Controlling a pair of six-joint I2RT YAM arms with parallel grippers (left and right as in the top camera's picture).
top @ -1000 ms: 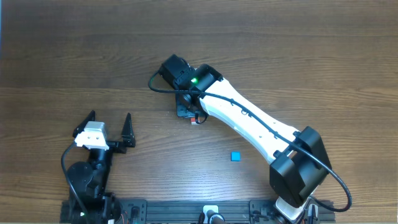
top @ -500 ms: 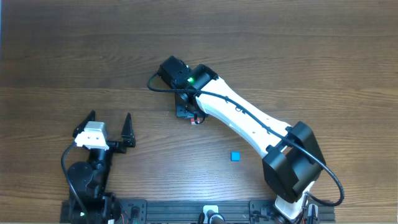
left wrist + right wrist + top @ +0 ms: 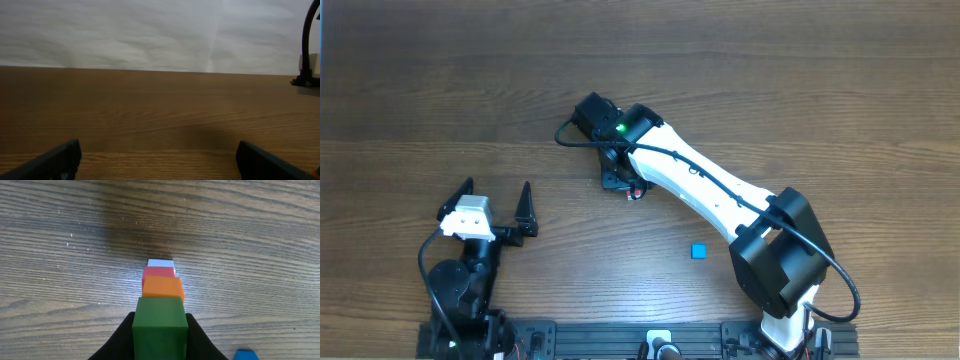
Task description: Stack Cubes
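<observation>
In the right wrist view a stack stands on the wooden table: a white cube at the bottom, then a red cube, an orange cube and a green cube on top. My right gripper is shut on the green cube, one finger pressed against each side. From above, the right gripper hangs over the stack near the table's middle and hides most of it. A small blue cube lies alone nearer the arm bases. My left gripper rests open at the lower left, holding nothing.
The wooden table has wide bare areas all around the stack. The blue cube also shows at the edge of the right wrist view. A pale wall rises behind the table's far edge.
The right arm's elbow has swung leftward while its gripper stayed over the stack, shifting only slightly. The left arm has not moved.
</observation>
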